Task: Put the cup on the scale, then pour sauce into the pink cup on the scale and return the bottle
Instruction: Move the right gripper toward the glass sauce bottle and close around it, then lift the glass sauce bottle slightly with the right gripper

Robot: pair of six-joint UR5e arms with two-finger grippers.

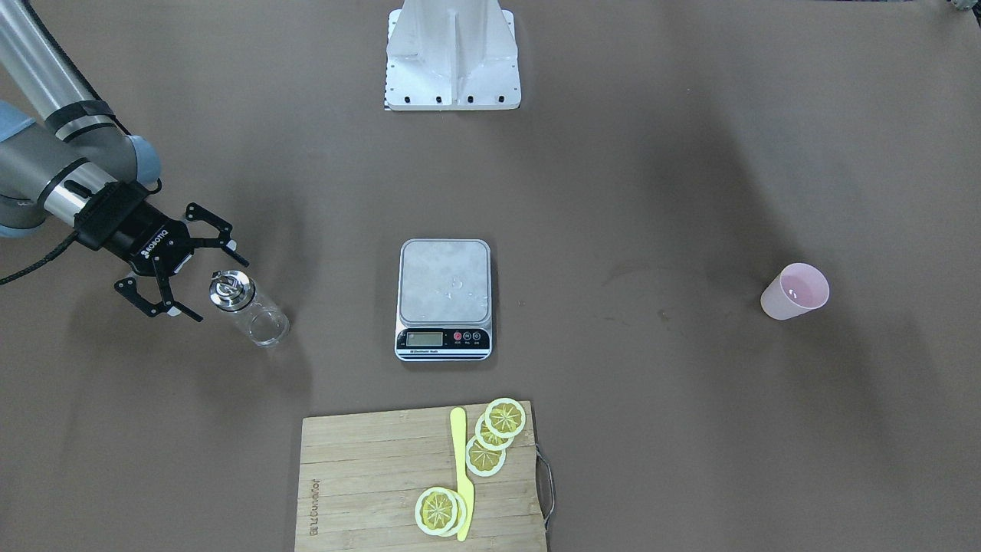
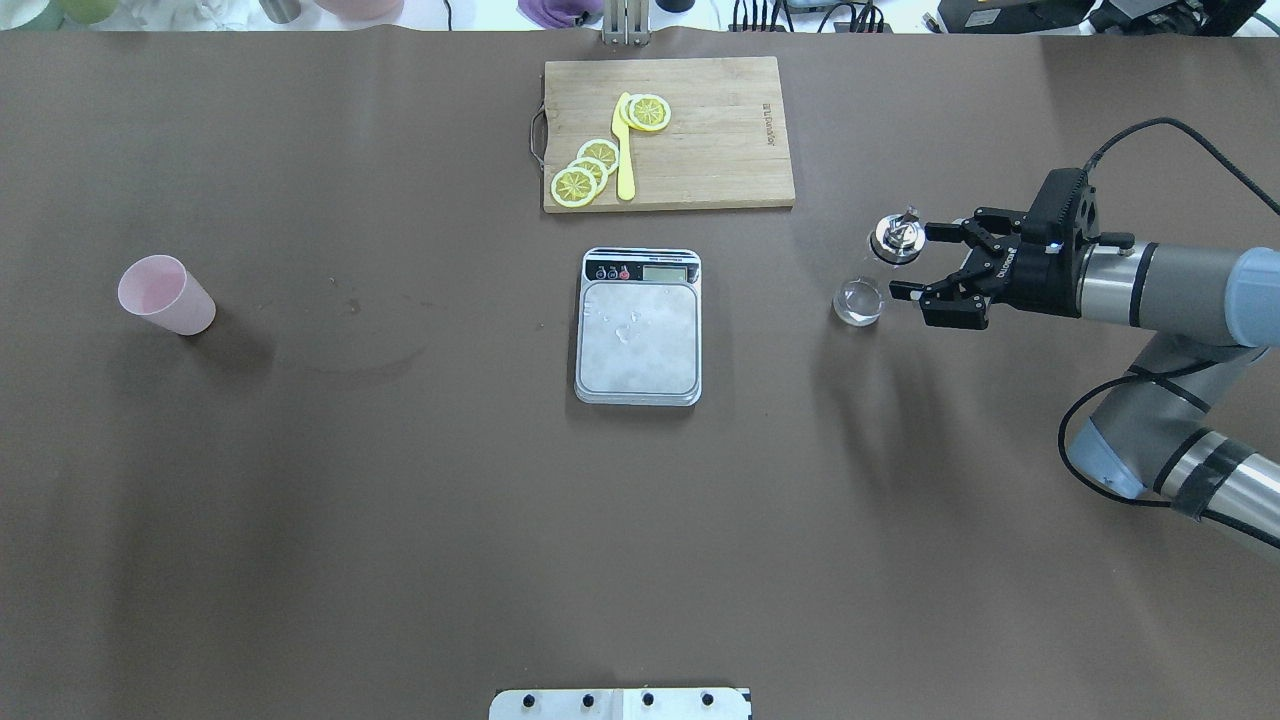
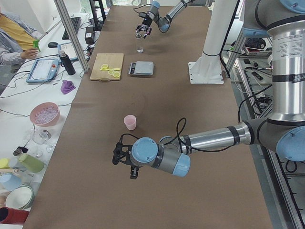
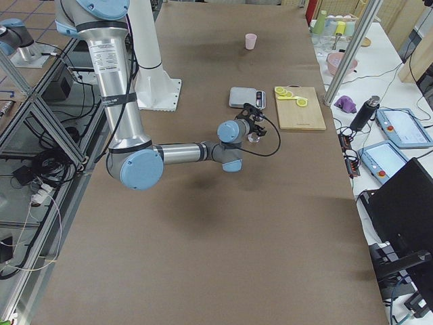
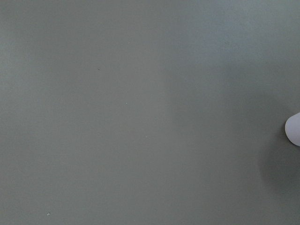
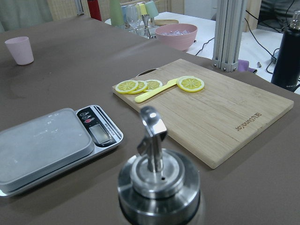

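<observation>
We flag toppling: the right gripper [image 2: 912, 262], spread open beside the dispenser bottle [image 1: 247, 307] well apart from the scale [image 1: 444, 295], may close off-centre.

In the overhead view a wooden cutting board [image 2: 720, 150] lies at 12 o'clock on the brown table [image 2: 300, 500]. On it lies a yellow knife [image 2: 625, 160]. Two overlapping lemon slices are at the knife's 1 o'clock, and three overlapping slices [image 2: 585, 170] are at its 8 o'clock.
</observation>
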